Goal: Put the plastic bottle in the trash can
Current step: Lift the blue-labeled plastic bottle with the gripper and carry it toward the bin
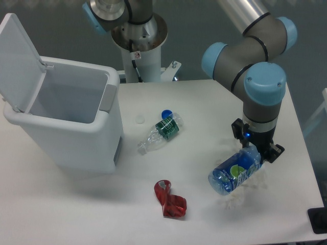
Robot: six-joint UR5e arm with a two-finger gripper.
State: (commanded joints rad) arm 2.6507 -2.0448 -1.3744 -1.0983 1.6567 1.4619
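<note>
The plastic bottle (234,174) is blue-tinted with a blue label and a lime-green spot. It hangs tilted just above the right side of the table, its base pointing down-left. My gripper (255,149) is shut on its upper end, and the fingers hide the cap. The trash can (97,145) is a large white bin at the left of the table with its flip lid (19,56) standing open. The bottle is far to the right of the bin.
A crushed clear bottle with a green label (161,132) lies mid-table, with a loose blue cap (166,114) beside it. A crumpled red wrapper (169,200) lies near the front. The arm's base column (139,51) stands behind the table.
</note>
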